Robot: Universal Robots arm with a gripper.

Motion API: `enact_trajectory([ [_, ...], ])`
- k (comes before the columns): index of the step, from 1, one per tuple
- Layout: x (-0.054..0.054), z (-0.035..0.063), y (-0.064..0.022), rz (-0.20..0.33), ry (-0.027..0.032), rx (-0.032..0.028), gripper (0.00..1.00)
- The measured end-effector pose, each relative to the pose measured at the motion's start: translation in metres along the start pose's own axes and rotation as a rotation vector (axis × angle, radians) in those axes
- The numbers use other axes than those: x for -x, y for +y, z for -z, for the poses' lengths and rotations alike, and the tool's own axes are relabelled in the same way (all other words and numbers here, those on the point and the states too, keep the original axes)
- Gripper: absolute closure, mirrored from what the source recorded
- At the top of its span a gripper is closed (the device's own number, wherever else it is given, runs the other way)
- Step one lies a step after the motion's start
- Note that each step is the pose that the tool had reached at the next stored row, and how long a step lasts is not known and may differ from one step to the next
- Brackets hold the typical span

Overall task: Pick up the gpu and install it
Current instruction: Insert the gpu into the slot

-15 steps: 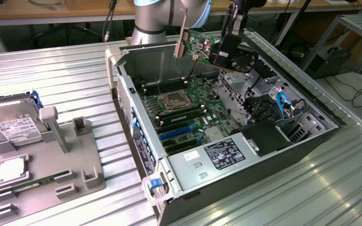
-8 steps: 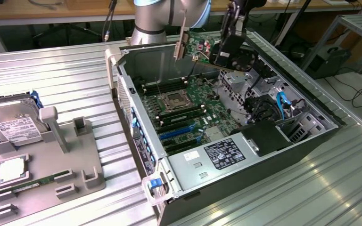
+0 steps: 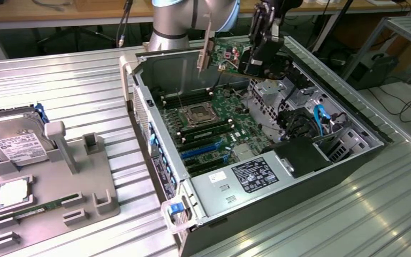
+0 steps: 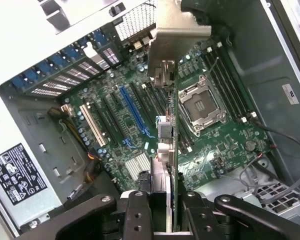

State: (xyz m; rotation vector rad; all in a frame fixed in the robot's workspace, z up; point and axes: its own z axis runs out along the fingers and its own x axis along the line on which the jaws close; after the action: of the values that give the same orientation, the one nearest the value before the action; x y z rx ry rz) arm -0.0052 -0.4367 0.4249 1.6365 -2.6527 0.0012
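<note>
Quick count: one gpu (image 3: 228, 55), one claw (image 3: 260, 60), and one open PC case (image 3: 284, 211) with one motherboard (image 3: 223, 131), one CPU socket (image 3: 197, 114) and one power supply (image 3: 252, 175) inside. On the desk (image 3: 70, 80) there's one grey holder tray (image 3: 84, 179) with one hard drive (image 3: 16, 142), one green memory stick (image 3: 38, 209) and one square silver chip (image 3: 13, 194).

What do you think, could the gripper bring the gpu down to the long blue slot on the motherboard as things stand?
Probably yes. The gripper holds the gpu above the open computer case, and the long blue slot lies bare, with nothing standing over it or seated in it.
</note>
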Motion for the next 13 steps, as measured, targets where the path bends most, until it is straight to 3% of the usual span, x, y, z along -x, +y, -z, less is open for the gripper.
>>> enact_trajectory([
  [13,0.0000,0.0000,0.0000,0.155,0.0019,-0.0033,0.72],
])
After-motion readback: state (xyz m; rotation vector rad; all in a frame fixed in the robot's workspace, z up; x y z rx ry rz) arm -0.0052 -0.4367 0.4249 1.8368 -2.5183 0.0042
